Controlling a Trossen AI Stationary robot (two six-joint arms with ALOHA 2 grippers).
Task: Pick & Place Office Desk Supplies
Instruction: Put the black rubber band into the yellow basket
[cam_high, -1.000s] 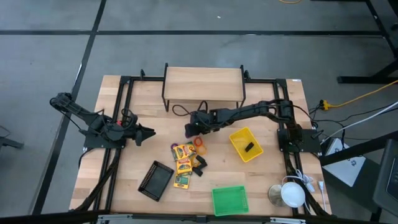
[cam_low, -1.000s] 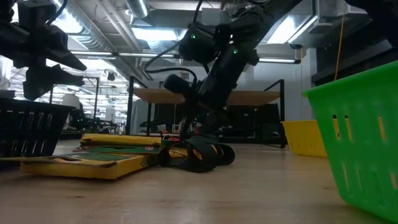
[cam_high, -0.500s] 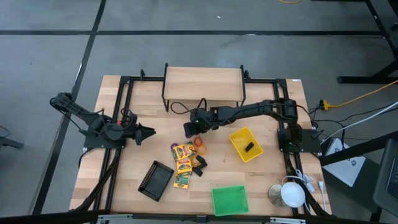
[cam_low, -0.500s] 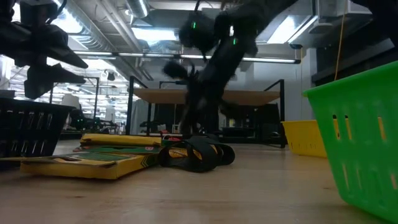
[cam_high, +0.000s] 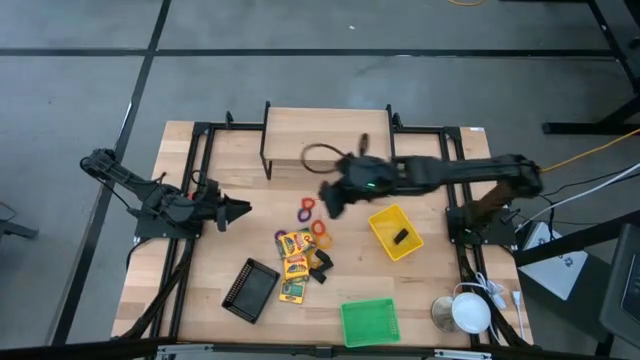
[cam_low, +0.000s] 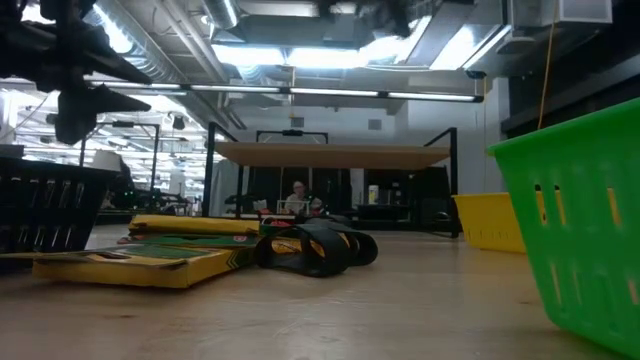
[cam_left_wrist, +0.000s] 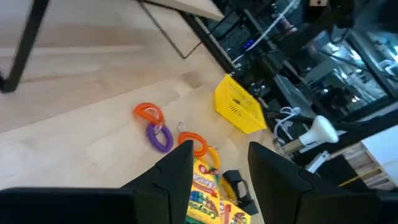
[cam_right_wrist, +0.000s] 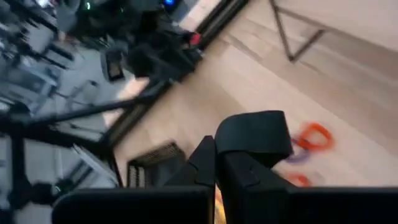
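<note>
In the high view, the right tool (cam_high: 330, 196) sits shut at frame centre while the left tool (cam_high: 238, 209), fingers parted, waits centre-left.

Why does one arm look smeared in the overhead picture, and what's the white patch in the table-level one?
High view: the right arm is streaked, probably motion blur, while the left arm looks crisp. Low view: the ceiling lights glare to plain white, so the left arm shows against them as a dark shape.

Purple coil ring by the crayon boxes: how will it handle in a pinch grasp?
The thin purple coil ring looks like a springy spiral, so it will probably flex and stretch rather than hold shape. It seems light and may slide on the smooth wooden table. It touches the orange coil ring, which could drag along.
</note>
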